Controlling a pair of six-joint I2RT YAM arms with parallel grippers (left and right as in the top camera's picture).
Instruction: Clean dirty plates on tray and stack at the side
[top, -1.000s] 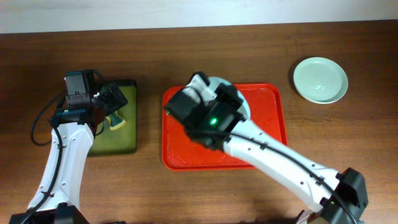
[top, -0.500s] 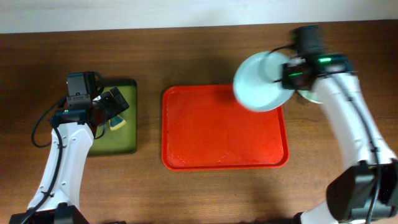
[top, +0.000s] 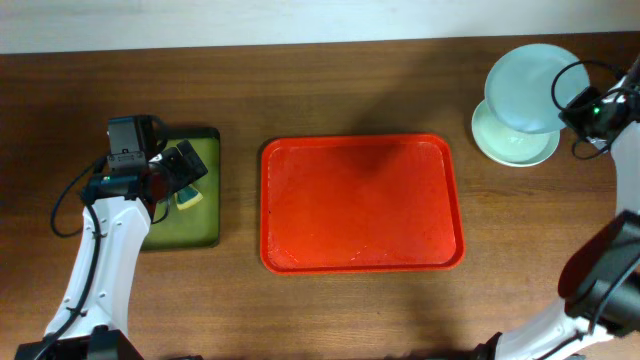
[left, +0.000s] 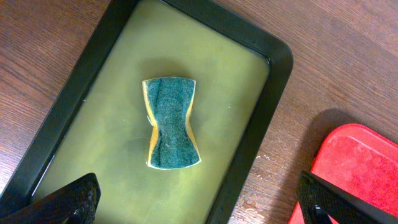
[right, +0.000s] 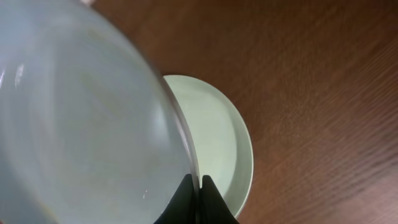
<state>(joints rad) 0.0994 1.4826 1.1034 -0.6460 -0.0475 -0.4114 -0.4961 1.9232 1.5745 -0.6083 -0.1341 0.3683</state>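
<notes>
Pale blue plate (top: 525, 88) pinched at rim by right gripper (right: 198, 193), held above pale green plate (top: 515, 150) at 2 o'clock of red tray (top: 360, 205); left gripper (left: 199, 194) spread wide over sponge (left: 171, 122).

**Count of things on the brown wooden bench (top: 300, 90)**

Plates, two: one pale blue round shallow plate (top: 528, 88) and one pale green round shallow plate (top: 515, 148). Trays, two: one large red rectangular plastic tray (top: 360, 205) and one smaller black-rimmed olive-green tray (top: 195, 225). Sponges, one: a green-and-yellow waisted sponge (left: 170, 122).
</notes>
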